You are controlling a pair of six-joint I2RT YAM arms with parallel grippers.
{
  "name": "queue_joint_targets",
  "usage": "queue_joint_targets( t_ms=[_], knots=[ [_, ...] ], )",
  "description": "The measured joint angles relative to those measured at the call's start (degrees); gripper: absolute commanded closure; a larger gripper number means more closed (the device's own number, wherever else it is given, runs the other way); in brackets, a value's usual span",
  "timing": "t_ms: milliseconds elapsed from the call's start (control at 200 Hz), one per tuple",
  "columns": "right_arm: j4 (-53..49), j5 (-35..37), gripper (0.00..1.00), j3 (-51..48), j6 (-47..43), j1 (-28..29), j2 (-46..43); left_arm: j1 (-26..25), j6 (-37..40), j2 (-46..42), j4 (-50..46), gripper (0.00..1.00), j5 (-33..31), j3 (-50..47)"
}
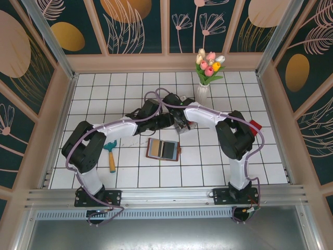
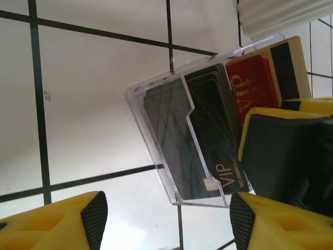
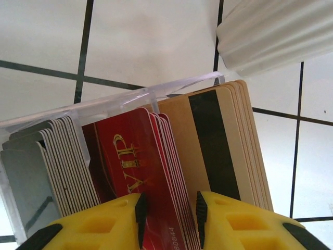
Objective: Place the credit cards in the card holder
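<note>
Red credit cards [image 3: 138, 166] stand on edge in the clear box [image 3: 62, 112], faces parallel to the pads, directly between the right gripper [image 3: 170, 219] jaws. Jaws are parted astride the stack; cannot tell if they squeeze. Left gripper [image 2: 169, 221] is open and empty, just short of the box. Card holder [image 1: 163, 149] lies open behind both grippers, toward the bases. Right arm judged nearer for the lift.

I was running the rig in a staged robot test booth. A white tiled floor with dark grout [image 1: 130, 172] lay under my right gripper [image 3: 169, 211]. A white ribbed vase of tulips [image 1: 202, 92] stood just beyond it. Dark teal wall panels painted with gold and pink plants [image 1: 138, 36] stood farther out, and a bare aluminium mounting rail [image 1: 166, 197] ran behind.
</note>
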Motion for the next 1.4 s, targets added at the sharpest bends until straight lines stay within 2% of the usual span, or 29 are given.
queue_joint_targets(
  t_ms=[90, 245, 560, 1401],
  knots=[
    [0.04, 0.68, 0.67, 0.00, 0.02, 0.22, 0.24, 0.20, -0.44, 0.42, 0.00, 0.34, 0.04, 0.00],
    [0.50, 2.01, 0.79, -0.20, 0.20, 0.70, 0.24, 0.39, -0.81, 0.48, 0.00, 0.34, 0.02, 0.00],
    [0.44, 3.87, 0.83, -0.17, 0.20, 0.92, -0.42, 0.39, -1.03, 0.48, 0.02, 0.34, 0.11, -0.02],
    [-0.68, 4.66, 0.78, -0.17, 0.17, 0.92, -0.85, 0.39, -1.25, 0.50, 1.16, 0.34, 1.64, -0.55]
  ],
)
